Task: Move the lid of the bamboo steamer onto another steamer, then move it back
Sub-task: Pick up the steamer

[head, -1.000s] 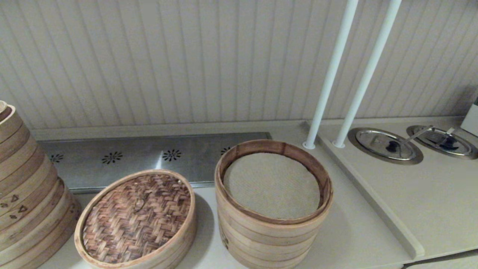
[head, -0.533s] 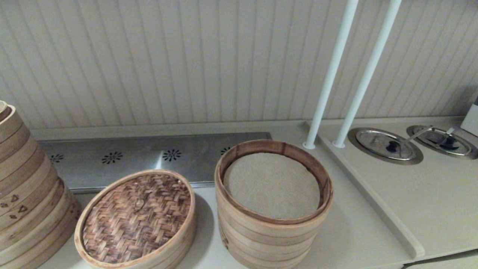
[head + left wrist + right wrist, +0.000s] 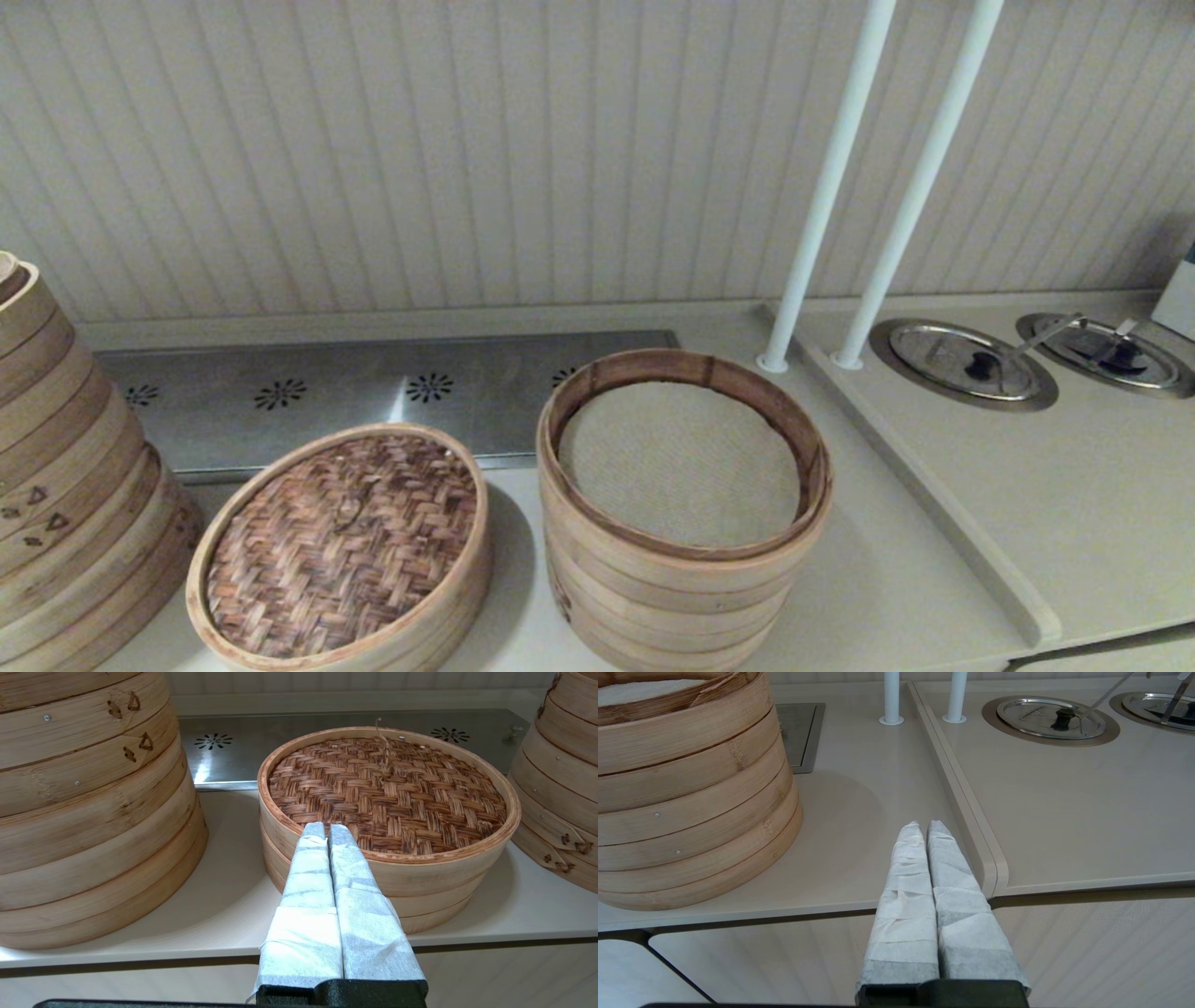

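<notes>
On the counter, as seen from the head view, nothing is found to have shifted over the last second: the lid lies on the low steamer near the front edge, just beside the taller stack, whose cloth liner is left uncovered. A bigger stack with triangle cut-outs stands at the left end, and two metal pot covers are sunk in toward the right back corner. Neither arm is shown here.

In the left wrist view, the left gripper is held off the front edge, its wrapped fingers pressed together on nothing, aimed at the lid's pale rim and not touching it.

In the right wrist view, the right gripper is likewise closed and empty, hanging before the front edge beside the taller stack.

With no change recorded, the scene is judged to be at rest, the lid's first move not yet begun or its return already made; which cannot be told
</notes>
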Available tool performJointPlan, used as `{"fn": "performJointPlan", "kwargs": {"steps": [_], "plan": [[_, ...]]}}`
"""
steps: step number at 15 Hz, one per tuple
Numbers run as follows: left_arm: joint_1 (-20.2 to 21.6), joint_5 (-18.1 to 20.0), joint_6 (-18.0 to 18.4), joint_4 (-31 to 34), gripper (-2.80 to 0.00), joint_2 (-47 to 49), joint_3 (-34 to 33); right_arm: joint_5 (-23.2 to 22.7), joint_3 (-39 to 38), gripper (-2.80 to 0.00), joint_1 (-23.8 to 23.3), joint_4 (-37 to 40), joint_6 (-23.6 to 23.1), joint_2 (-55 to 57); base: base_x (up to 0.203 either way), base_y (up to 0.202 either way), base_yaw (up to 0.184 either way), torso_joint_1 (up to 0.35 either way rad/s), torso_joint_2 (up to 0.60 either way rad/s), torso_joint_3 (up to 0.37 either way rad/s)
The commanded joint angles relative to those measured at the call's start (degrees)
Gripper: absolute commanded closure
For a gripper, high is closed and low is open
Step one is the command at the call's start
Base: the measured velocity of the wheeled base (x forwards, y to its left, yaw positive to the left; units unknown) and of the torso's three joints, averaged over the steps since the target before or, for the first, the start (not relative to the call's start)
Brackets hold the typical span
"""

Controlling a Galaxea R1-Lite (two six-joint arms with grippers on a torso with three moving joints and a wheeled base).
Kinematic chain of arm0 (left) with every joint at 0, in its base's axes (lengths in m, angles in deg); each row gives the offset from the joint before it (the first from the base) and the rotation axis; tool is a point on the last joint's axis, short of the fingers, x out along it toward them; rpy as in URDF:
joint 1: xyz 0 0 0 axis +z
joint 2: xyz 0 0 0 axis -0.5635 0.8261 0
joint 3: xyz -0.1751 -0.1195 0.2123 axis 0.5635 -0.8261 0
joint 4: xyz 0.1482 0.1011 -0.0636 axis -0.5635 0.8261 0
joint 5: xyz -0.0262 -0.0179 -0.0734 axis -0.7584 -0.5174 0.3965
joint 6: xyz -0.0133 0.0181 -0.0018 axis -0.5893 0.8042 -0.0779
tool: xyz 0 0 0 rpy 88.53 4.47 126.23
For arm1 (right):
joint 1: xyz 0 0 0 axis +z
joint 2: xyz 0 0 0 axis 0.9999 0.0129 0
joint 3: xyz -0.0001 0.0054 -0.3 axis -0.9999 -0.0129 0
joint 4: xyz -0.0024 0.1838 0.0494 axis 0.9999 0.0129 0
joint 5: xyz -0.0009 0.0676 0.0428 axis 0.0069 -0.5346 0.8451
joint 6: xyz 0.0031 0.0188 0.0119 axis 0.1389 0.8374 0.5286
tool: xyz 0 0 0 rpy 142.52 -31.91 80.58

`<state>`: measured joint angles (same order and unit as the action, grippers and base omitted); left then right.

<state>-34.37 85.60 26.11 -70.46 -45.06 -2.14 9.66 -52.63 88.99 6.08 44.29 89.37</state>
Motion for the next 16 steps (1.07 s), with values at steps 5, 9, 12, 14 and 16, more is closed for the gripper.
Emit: {"fn": "performJointPlan", "kwargs": {"steps": [5, 9, 12, 14, 16], "plan": [[0.0, 0.0, -0.1, 0.0, 0.0, 0.0, 0.0, 0.0, -0.3, 0.0, 0.0, 0.0, 0.0, 0.0, 0.0, 0.0, 0.0, 0.0, 0.0, 0.0], [0.0, 0.0, -0.1, -0.1, 0.0, 0.0, 0.0, 0.0, -0.3, 0.0, 0.0, 0.0, 0.0, 0.0, 0.0, 0.0, 0.0, 0.0, 0.0, 0.0], [0.0, -0.2, 0.4, 0.1, 0.0, 0.0, 0.2, 0.0, -0.3, 0.0, 0.0, 0.0, 0.0, 0.0, 0.0, 0.0, 0.0, 0.0, 0.0, 0.0], [0.0, -0.9, 0.5, 1.6, 0.0, 0.2, 1.8, 0.0, -0.3, 0.0, 0.0, 0.0, 0.0, 0.0, 0.0, 0.0, 0.0, 0.0, 0.0, 0.0], [0.0, -1.3, 0.4, 4.3, 0.0, 3.7, 7.5, 0.0, -0.3, 0.0, 0.0, 0.0, 0.0, 0.0, 0.0, 0.0, 0.0, 0.0, 0.0, 0.0]]}}
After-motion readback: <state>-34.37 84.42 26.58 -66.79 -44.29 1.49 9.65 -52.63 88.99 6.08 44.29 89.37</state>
